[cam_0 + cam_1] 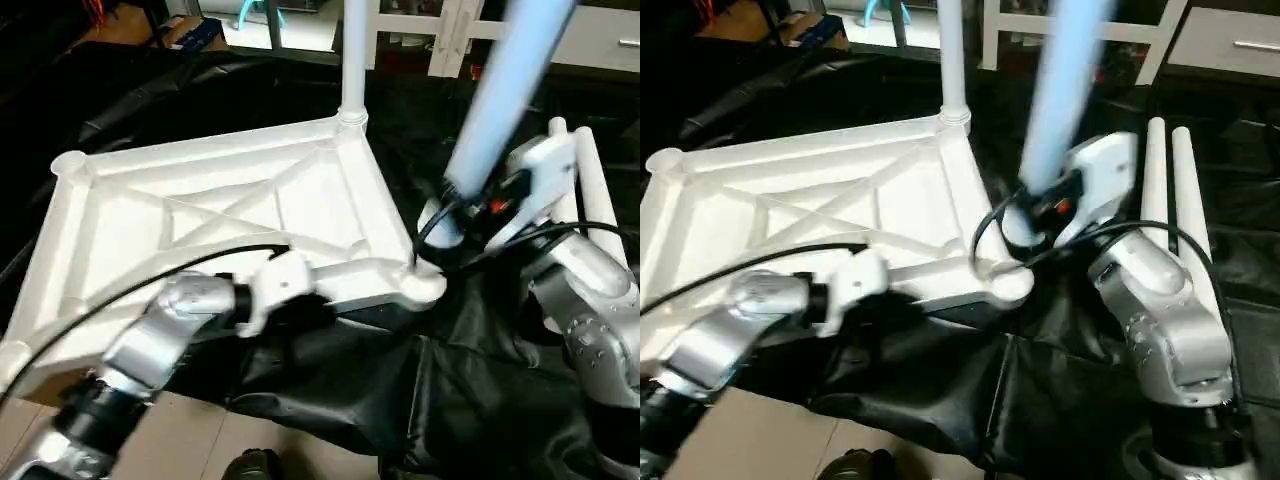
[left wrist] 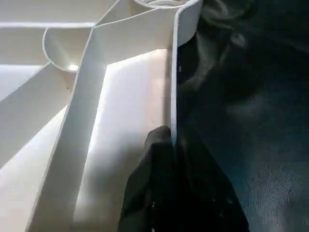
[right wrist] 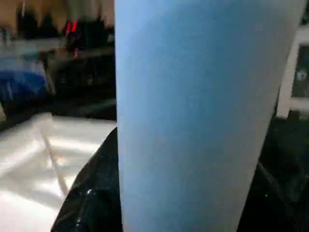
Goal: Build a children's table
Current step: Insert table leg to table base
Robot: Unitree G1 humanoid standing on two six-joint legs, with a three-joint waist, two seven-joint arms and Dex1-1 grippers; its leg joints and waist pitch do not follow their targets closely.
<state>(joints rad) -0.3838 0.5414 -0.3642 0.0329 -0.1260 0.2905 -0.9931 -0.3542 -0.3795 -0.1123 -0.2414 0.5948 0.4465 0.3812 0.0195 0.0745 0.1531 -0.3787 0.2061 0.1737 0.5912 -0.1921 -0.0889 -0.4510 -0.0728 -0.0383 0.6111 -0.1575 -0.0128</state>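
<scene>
Left gripper (image 2: pixel 173 159) pinched on the tabletop (image 1: pixel 200 200) rim (fingers nearly together), right gripper (image 1: pixel 462 208) clamped around a leg (image 1: pixel 505 90).

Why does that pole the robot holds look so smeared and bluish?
In the left eye view the held leg is motion-blurred and tinted blue; in the right wrist view it sits too close to focus; in the left wrist view, glare whitens the tabletop.

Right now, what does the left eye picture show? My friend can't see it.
The right gripper holds a white tube leg tilted above the near corner socket of the upside-down white tabletop. The left gripper pinches the tabletop's near edge, and one leg already stands upright in the far corner.
</scene>
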